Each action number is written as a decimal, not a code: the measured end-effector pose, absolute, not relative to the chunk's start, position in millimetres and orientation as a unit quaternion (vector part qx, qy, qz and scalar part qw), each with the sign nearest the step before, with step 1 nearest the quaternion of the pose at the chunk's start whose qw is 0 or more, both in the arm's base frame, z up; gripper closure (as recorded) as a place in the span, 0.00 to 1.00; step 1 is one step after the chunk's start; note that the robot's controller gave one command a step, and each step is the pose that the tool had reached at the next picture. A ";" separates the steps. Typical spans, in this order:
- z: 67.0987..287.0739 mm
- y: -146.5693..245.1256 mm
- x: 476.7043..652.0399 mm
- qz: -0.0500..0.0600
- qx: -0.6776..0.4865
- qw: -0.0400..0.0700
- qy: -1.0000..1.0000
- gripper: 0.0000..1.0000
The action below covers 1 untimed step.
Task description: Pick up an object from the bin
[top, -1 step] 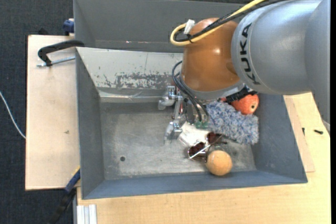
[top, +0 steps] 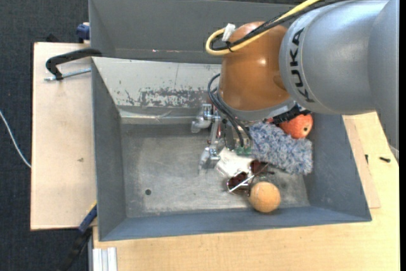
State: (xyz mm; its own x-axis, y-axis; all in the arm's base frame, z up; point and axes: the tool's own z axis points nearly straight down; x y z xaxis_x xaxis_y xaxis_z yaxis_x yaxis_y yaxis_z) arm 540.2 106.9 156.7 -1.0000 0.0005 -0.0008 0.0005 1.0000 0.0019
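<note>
My gripper (top: 227, 138) hangs low in the right half of the bin, right above a small white object (top: 231, 165) on the floor. Just in front of that lie dark red sunglasses (top: 243, 181), and a tan ball (top: 264, 197) rests against them near the front wall. A fuzzy blue-grey cloth (top: 283, 148) lies to the gripper's right. Whether anything is in the gripper's grasp is hidden.
An orange toy (top: 298, 126) with a dark spot peeks out behind the cloth at the right wall. The arm and its orange cover hide the bin's back right part. The bare grey floor stretches to the left of the gripper.
</note>
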 end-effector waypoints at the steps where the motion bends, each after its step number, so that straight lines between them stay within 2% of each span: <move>1: 151.8 98.8 533.5 0.002 -0.031 0.002 1.000 0.00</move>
State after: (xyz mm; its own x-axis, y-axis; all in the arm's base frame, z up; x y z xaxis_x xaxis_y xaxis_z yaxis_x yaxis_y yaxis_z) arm 533.5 98.8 151.8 -0.9981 -0.0618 -0.0050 -0.0618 0.9981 0.0029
